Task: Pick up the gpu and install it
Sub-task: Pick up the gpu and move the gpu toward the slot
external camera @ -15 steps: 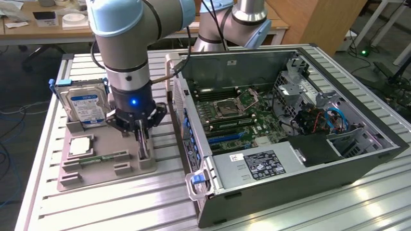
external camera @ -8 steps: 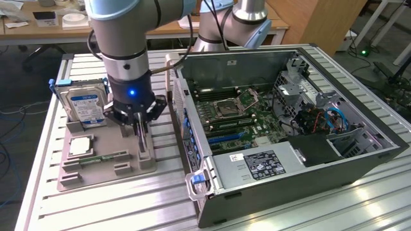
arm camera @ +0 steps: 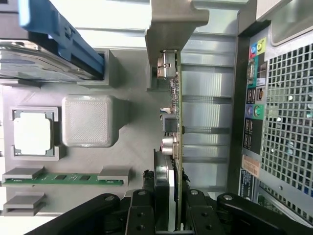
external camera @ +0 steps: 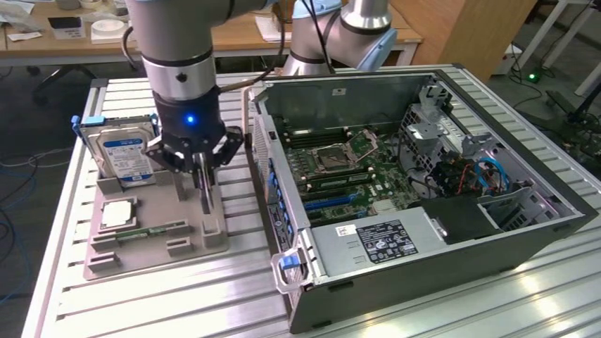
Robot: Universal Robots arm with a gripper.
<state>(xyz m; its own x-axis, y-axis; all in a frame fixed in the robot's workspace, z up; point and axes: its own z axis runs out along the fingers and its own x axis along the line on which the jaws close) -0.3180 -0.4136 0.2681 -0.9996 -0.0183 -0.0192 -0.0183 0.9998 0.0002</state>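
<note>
The gpu (external camera: 204,194) is a thin dark card standing on edge at the right side of the grey fixture (external camera: 155,246). In the wrist view the gpu (arm camera: 175,122) is edge-on, a green board with metal parts and a dark fan housing. My gripper (external camera: 200,167) points straight down over it, and in the wrist view the gripper (arm camera: 168,208) has its black fingers (arm camera: 142,215) pressed against both faces of the card. The card's lower end sits close to the fixture's slot blocks; I cannot tell whether it is raised out of them.
The fixture also holds a silver hard drive (external camera: 127,151) with a blue label, a processor chip (external camera: 117,213) and a green memory stick (external camera: 155,230). To the exterior view's right lies the open computer case (external camera: 526,232) with its motherboard (external camera: 348,169). A second arm's base (external camera: 329,42) stands behind.
</note>
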